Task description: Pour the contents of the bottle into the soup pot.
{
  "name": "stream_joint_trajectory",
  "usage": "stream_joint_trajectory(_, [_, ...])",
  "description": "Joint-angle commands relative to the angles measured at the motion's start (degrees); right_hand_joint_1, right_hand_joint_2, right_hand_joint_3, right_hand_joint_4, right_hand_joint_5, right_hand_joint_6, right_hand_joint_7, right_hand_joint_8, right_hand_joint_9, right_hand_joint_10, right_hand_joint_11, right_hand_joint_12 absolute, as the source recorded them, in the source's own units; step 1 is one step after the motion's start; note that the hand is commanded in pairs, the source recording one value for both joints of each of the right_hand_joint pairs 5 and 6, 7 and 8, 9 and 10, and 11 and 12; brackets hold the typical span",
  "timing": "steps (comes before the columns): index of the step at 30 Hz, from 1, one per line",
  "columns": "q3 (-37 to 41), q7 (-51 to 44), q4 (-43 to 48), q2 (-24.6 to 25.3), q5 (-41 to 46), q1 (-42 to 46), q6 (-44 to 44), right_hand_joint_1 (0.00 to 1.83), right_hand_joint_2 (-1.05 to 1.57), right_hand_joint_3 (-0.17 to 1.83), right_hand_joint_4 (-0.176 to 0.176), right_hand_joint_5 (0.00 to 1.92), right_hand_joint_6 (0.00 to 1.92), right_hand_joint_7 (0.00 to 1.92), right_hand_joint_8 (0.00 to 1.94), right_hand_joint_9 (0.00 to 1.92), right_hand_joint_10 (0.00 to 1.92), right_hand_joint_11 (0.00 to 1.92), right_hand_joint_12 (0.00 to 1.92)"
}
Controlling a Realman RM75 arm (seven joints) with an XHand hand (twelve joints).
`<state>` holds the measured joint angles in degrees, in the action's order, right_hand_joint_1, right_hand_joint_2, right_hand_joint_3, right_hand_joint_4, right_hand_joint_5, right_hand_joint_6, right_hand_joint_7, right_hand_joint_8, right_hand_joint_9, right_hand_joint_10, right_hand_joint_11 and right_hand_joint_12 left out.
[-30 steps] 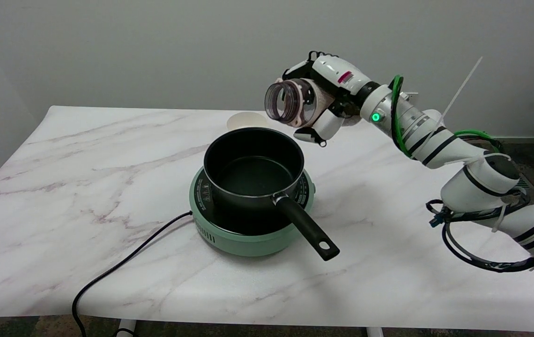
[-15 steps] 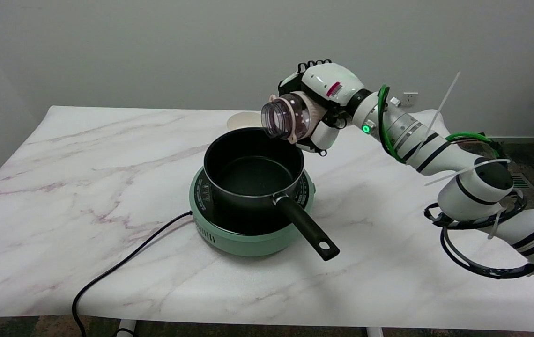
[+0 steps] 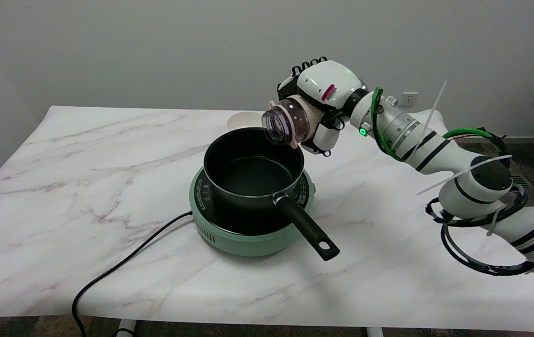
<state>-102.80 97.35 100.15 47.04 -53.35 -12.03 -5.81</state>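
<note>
We see the right hand, black and white, wrapped around a clear wide-mouthed plastic bottle, its fingers closed about the bottle's body so the base is hidden behind the palm. The bottle is tipped well over, its open mouth facing down and to the left, hanging in the air just above the far right part of the rim of the black soup pot. The mouth does not touch the rim, as far as we can tell. We cannot make out whether anything lies inside the bottle or is falling from it; the inside of the pot looks dark and bare from here.

The soup pot sits upright on a round mint-green electric hotplate, near the middle of the white marble-patterned table. Its long black handle juts toward the near right, past the hotplate's edge, with a hanging hole at the end. A black power cord runs from the hotplate's left side and curls off the table's near edge.

Behind the pot, partly hidden by it and by the bottle, we spot a pale round disc lying on the table. The white right arm reaches in from the lower right, looped with green and black cables, a small green light glowing at the wrist.
</note>
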Motion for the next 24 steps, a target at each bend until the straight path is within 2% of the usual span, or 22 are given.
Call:
stream_joint_trajectory(1, [0.4,0.3,-1.4,-0.1,-7.7,-2.1,-4.0,1.54,0.09,1.46,0.000,1.40,1.40,1.32,1.32,1.25,1.25,1.08,1.08])
stream_joint_trajectory(24, [1.4,0.5,-3.9,-1.0,-16.4,-8.1,-13.1,1.51,0.12,1.43,0.000,1.42,1.42,1.31,1.31,1.23,1.23,1.07,1.07])
